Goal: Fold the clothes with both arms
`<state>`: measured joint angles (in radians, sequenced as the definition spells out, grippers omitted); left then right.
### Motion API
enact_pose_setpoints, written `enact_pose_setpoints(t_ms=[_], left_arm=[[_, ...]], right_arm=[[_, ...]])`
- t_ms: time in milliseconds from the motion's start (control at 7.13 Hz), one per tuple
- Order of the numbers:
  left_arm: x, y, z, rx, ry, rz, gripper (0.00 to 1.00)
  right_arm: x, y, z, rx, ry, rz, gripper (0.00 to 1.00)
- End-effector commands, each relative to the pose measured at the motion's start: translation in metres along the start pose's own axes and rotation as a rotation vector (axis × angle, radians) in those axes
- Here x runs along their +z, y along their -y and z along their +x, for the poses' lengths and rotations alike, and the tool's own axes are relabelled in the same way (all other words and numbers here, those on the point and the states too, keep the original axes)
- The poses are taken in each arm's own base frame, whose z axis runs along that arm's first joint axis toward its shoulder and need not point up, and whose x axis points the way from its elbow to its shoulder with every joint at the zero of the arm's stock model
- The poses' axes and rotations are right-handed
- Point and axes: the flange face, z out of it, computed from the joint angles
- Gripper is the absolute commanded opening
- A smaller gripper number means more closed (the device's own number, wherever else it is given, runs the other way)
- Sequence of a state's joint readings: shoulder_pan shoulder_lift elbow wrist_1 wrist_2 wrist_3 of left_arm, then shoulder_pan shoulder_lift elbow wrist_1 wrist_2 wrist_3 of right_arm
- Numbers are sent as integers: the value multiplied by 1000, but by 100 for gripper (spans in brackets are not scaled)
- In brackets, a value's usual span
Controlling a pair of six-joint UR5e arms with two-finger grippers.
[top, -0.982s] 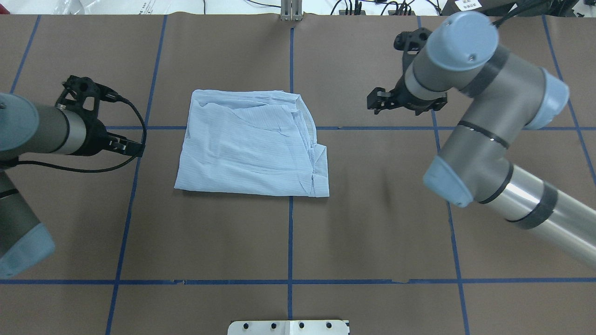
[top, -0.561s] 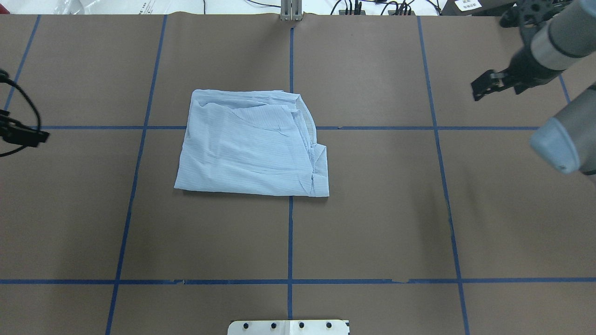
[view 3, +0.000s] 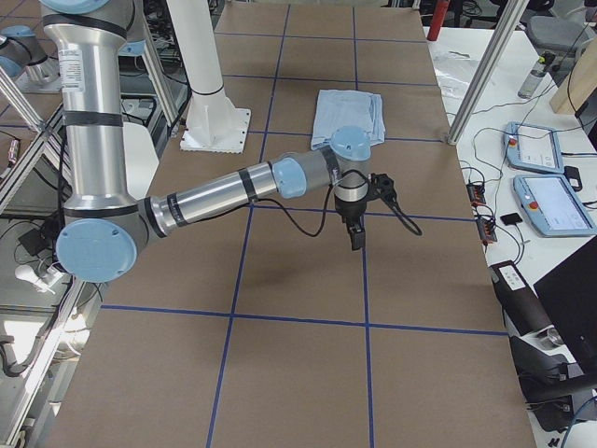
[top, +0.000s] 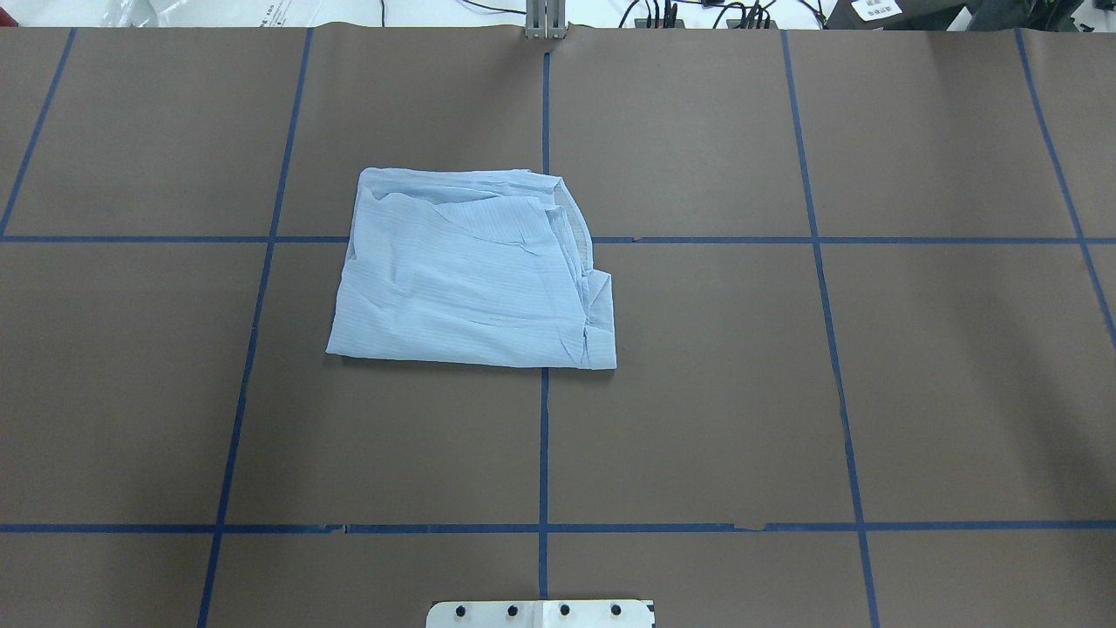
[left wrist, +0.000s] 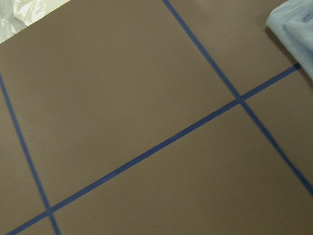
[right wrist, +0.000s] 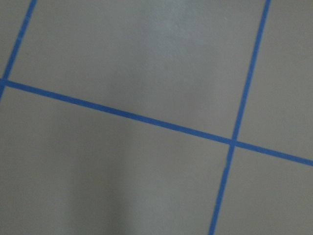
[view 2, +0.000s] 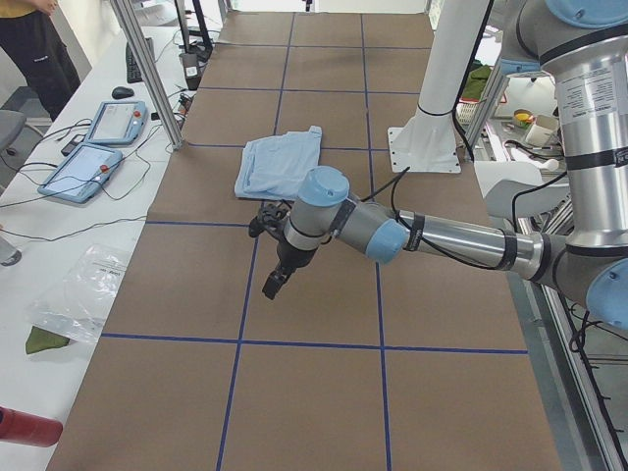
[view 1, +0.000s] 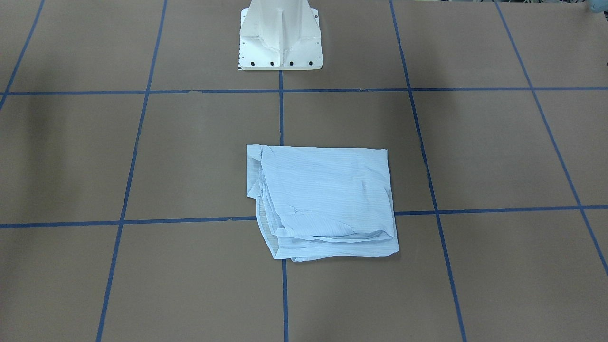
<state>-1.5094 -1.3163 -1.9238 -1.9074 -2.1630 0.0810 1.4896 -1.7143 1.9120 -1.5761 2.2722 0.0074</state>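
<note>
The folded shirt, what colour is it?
The shirt is light blue with thin stripes; the front-facing view shows it best.

Left tool (view 2: 271, 288), right tool (view 3: 356, 243) downward.

brown table (top: 697, 419), blue tape lines (top: 543, 436), white pedestal (view 1: 280, 38); perhaps tablets (view 2: 83, 169) alongside.

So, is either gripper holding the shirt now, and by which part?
No. The shirt lies folded on the table, free; the left gripper and the right gripper hang over bare table, apart from it.
</note>
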Motion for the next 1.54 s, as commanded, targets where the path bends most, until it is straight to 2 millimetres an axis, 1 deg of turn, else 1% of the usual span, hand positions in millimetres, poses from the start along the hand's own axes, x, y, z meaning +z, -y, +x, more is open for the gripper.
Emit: enact_pose_setpoints(t_ms=[0,140,281,421,561,701,842,982,1122,1262,1403], left_arm=[[-5,-45,-61,-166,11,-7,100],[1,-46,-60,-188,-54,-39,100],[3,-50,-61,-213,-78,-106,100],[13,-62,-66,-153,-101,-162,100],[24,-76,-70,-189,-112,-200,100],[30,-79,-73,-219,-115,-215,100],[22,-71,-68,-320,-106,-211,100],[22,-67,-63,-336,-133,-200,100],[14,-58,-56,-313,-132,-179,100],[15,-51,-48,-281,-137,-177,100],[15,-50,-49,-282,-139,-178,100]], right_arm=[[29,-116,62,140,30,-61,100],[30,-123,64,151,31,-62,100],[29,-120,63,155,37,-61,100],[28,-119,60,150,65,-53,100],[26,-118,55,146,99,-44,100],[26,-118,54,145,107,-45,100],[26,-118,54,145,107,-45,100],[27,-118,54,144,107,-46,100],[26,-118,54,144,107,-44,100],[26,-117,53,142,107,-43,100],[26,-117,54,143,107,-45,100]])
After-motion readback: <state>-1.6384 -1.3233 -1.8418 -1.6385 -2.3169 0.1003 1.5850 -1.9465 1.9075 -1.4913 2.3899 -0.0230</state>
